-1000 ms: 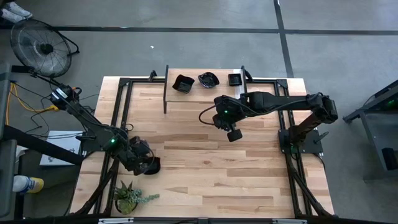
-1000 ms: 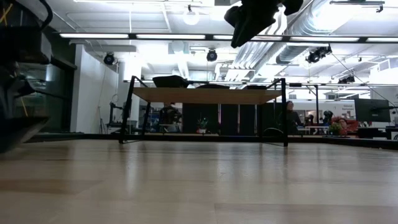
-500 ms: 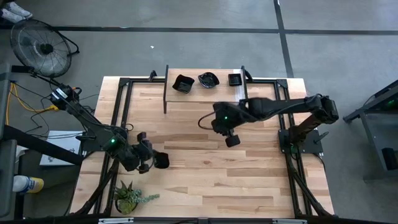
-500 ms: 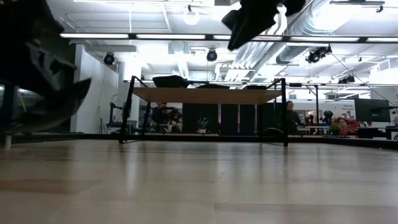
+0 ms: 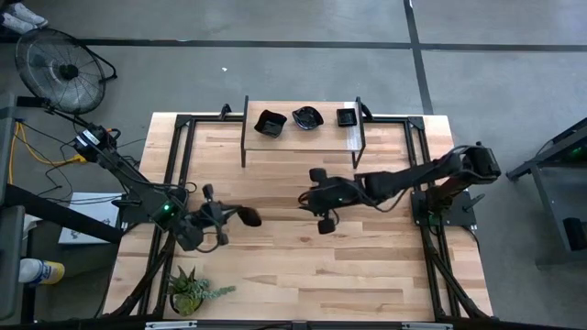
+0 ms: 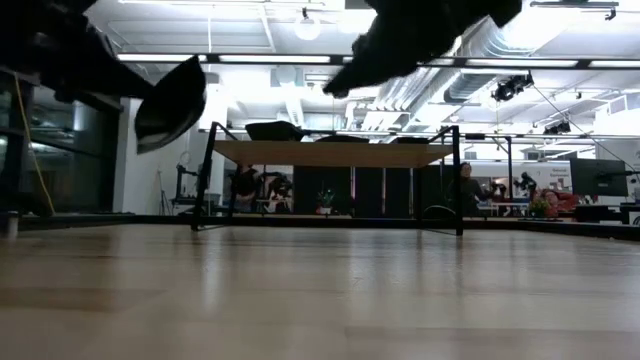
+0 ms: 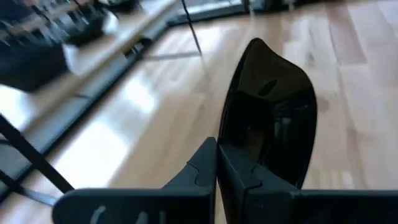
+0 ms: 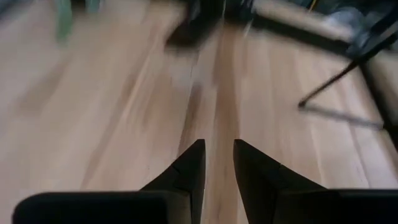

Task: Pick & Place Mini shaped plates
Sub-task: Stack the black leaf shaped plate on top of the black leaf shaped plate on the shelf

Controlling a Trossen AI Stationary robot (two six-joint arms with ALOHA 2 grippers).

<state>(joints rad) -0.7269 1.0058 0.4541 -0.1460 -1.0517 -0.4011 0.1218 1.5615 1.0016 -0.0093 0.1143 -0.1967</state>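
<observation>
My left gripper (image 5: 231, 218) is over the table's left half, shut on one glossy black mini plate (image 5: 248, 216), wavy-edged and gripper-sized; the low view shows the plate (image 6: 172, 100) in the air. My right gripper (image 5: 310, 197) hovers near the table's middle, pointing toward the left arm, fingers (image 8: 189, 165) slightly apart with nothing between them. Three more black mini plates (image 5: 270, 123), (image 5: 307, 117), (image 5: 346, 117) rest on a raised wooden shelf (image 5: 326, 137) at the far edge. My left gripper pinches the plate's rim (image 7: 231, 152) between its two fingers, which come level from the table's left side. The plate stands on edge in the hold, lifted clear of the table and reaching out past the fingertips, its hollow face (image 7: 273, 118) turned sideways.
The shelf stands on thin black legs (image 5: 244, 147), (image 5: 364, 147) over the far middle of the table. A green potted plant (image 5: 193, 291) sits at the near left corner. Bare wood lies between the two grippers and toward the near edge.
My left gripper has lifted the plate clear of the table and carried it right, toward the middle, the plate tipping onto its edge. My right gripper has swung toward the near edge and the left, lower, and turned to point toward the left arm.
</observation>
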